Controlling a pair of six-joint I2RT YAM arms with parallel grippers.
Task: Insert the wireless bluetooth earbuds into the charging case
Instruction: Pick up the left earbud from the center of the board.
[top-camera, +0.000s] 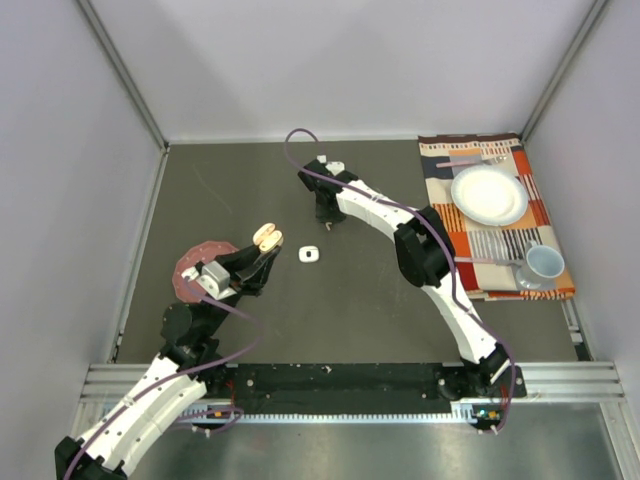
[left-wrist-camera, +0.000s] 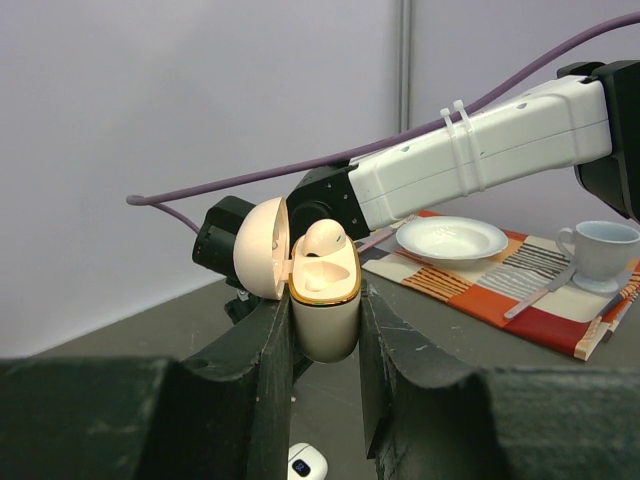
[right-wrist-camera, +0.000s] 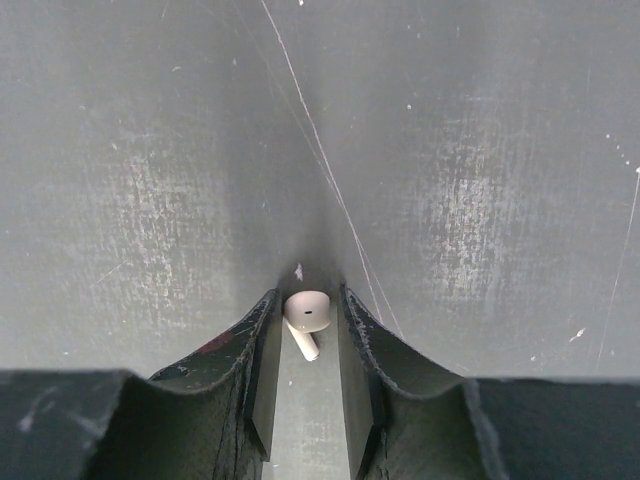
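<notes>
Left gripper (left-wrist-camera: 324, 300): fingers narrow and clamped on the lower body of the peach case (left-wrist-camera: 326, 340), which I hold upright above the near left part of the table (top-camera: 400, 320). Its lid (left-wrist-camera: 262, 247) stands swung open. A seated earbud (left-wrist-camera: 322, 240) shows its rounded head above the gold rim; its stem is hidden inside. The second socket shows as an empty hollow inside that rim.

Right gripper (right-wrist-camera: 308, 295): down at the table surface, toward the far edge, about midway along it. The fingers are narrow, one on each side of the loose earbud (right-wrist-camera: 307, 312), which lies flat on the table with its stem pointing back toward my wrist. Whether the pads actually press it I cannot tell. From above, my own gripper covers part of this earbud.

A white case (top-camera: 309, 254) lies shut near the middle of the table; a dark mark on its front is too small to read.

In the far right corner, a striped mat (top-camera: 505, 235) carries a plate (top-camera: 489, 194), a cup (top-camera: 545, 263) and cutlery, the cutlery hard to make out. A reddish disc (top-camera: 188, 270) near the left edge is partly hidden by my left arm.
</notes>
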